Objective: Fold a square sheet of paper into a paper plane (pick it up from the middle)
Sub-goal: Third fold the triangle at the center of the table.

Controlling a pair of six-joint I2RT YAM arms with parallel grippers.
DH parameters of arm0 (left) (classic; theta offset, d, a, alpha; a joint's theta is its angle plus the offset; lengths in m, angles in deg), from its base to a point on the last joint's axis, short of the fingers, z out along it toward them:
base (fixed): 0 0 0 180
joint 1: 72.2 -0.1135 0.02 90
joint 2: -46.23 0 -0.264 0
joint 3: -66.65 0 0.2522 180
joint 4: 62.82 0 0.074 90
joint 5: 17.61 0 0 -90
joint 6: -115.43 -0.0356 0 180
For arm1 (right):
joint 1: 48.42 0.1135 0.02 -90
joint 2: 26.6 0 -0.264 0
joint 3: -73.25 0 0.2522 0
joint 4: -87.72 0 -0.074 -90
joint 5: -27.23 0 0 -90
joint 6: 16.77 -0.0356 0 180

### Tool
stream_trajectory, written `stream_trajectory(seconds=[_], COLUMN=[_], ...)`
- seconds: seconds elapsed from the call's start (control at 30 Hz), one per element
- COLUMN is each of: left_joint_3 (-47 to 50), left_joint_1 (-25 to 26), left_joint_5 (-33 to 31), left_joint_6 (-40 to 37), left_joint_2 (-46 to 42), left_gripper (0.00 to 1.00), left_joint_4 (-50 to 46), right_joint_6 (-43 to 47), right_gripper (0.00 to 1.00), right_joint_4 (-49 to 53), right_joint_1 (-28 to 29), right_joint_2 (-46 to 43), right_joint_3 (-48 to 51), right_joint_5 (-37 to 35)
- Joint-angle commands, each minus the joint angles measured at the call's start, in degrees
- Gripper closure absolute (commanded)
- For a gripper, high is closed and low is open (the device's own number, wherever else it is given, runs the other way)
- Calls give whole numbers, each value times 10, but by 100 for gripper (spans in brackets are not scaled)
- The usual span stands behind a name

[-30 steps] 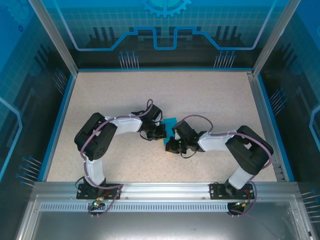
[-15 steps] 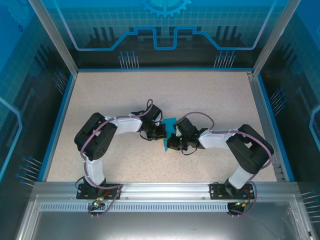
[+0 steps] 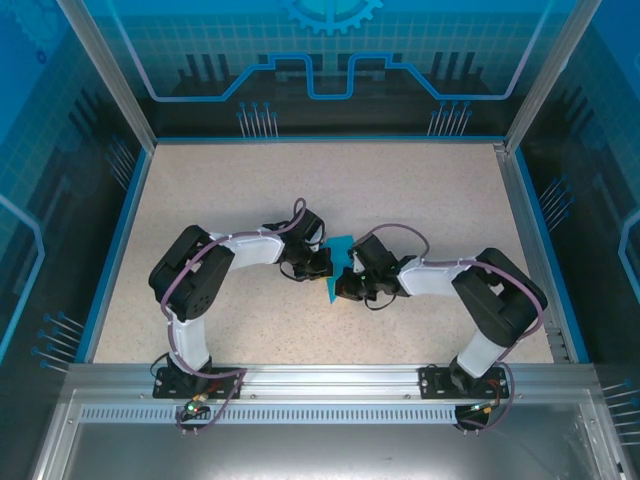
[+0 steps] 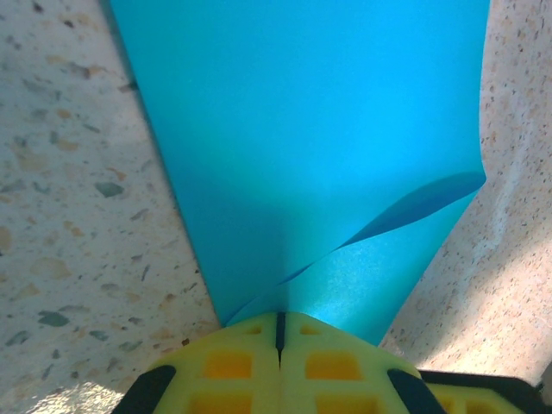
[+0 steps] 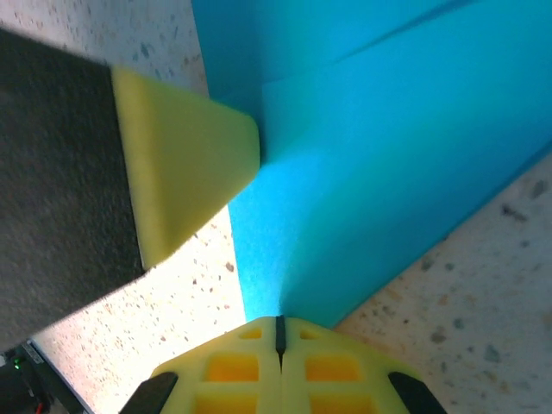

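Smooth matt paper (image 4: 302,129) — speckled, stone-like tabletop (image 4: 69,216)

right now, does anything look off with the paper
Yes. The paper gapes beside the left gripper: one edge curls up instead of lying flat, so the fold looks loose. The right gripper presses on it too. No tear shows.

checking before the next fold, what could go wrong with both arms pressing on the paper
1. The left fingers and right fingers both press on the thin cyan paper close together; pulling apart could tear it.
2. One layer curls open near the left fingers, so the crease may set crooked.
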Motion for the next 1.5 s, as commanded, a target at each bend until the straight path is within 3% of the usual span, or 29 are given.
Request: stream_trajectory(seconds=[0.0,0.4,0.63,0.93,1.17,1.47], left_joint_3=[21,0,66,184,170,156], left_joint_1=[-2,-2,-2,27,49,51], left_joint_5=[-63,-35,-4,52,67,40], left_joint_6=[0,-12,51,128,132,116], left_joint_2=[31,2,-101,-185,-146,-108], left_gripper=[100,100,84,91,98,100], left_joint_4=[-70,-54,6,103,120,92], right_joint_6=[19,0,-36,-72,-75,-65], right_gripper=[100,100,100,100,100,100], right_joint_4=[12,-14,-10,-27,-30,-34], right_joint_1=[-25,-35,-24,-10,-8,-13], right_joint_2=[5,50,39,41,43,19], right_joint_3=[-23,-2,2,-1,-2,0], right_joint_5=[0,7,1,5,10,7])
